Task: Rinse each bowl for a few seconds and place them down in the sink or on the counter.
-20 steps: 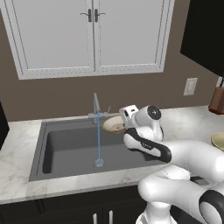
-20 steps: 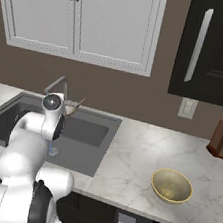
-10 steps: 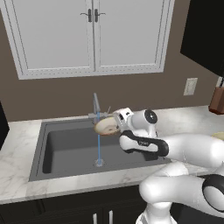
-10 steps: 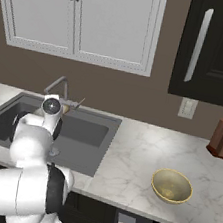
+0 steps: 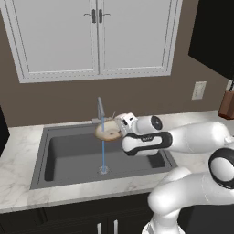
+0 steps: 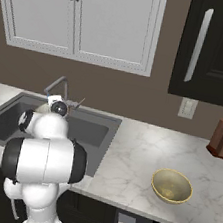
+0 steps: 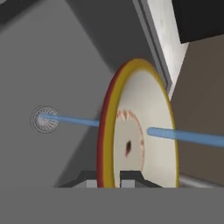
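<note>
My gripper (image 5: pixel 118 131) is shut on the rim of the tan bowl (image 5: pixel 107 133), which hangs over the sink (image 5: pixel 68 157) just below the faucet (image 5: pixel 100 109). A thin blue water stream (image 5: pixel 103 153) runs down past the bowl to the drain (image 5: pixel 103 170). In the hand view the bowl (image 7: pixel 144 131) stands on edge between my gripper (image 7: pixel 109 177) tips, and the stream (image 7: pixel 188 137) meets its pale inside. The cream-yellow bowl (image 6: pixel 172 186) sits upright on the counter (image 6: pixel 127 156), far right of the sink.
A knife block (image 6: pixel 222 139) stands at the counter's back right by a wall outlet (image 6: pixel 187 108). A white-framed window is set in the wall above the faucet. My arm (image 5: pixel 183 137) stretches across the sink's right edge.
The arm has swung left across the sink, carrying the tan bowl from beside the faucet into the water stream. The bowl on the counter has stayed put.
</note>
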Tool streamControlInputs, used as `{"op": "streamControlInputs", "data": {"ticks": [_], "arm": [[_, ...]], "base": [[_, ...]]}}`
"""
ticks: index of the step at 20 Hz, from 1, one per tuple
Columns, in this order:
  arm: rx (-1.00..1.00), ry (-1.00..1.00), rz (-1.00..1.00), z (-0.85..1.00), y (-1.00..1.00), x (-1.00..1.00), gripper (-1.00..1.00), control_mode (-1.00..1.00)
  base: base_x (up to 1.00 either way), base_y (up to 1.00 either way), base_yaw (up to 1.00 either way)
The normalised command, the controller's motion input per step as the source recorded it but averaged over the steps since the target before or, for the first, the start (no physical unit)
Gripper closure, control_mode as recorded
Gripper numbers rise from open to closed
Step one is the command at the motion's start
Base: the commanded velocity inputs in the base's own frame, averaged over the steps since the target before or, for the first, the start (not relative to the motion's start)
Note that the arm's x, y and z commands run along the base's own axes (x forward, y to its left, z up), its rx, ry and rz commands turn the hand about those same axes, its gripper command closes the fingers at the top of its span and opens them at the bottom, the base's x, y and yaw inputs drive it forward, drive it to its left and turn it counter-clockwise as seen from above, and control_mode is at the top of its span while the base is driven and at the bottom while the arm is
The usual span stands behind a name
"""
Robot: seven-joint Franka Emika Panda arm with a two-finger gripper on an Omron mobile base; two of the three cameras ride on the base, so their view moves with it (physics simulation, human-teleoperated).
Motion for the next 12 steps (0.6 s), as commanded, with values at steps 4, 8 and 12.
{"op": "streamControlInputs", "data": {"ticks": [4, 8, 12], "arm": [[0.01, -0.05, 0.08, -0.09, 0.03, 0.13, 1.00, -1.00], [-0.02, -0.03, 0.02, 0.08, -0.22, -0.09, 1.00, -1.00], [-0.05, 0.00, -0.02, 0.11, -0.28, -0.15, 1.00, -1.00]], "base": [[0.00, 0.00, 0.00], [0.00, 0.00, 0.00], [0.00, 0.00, 0.00]]}}
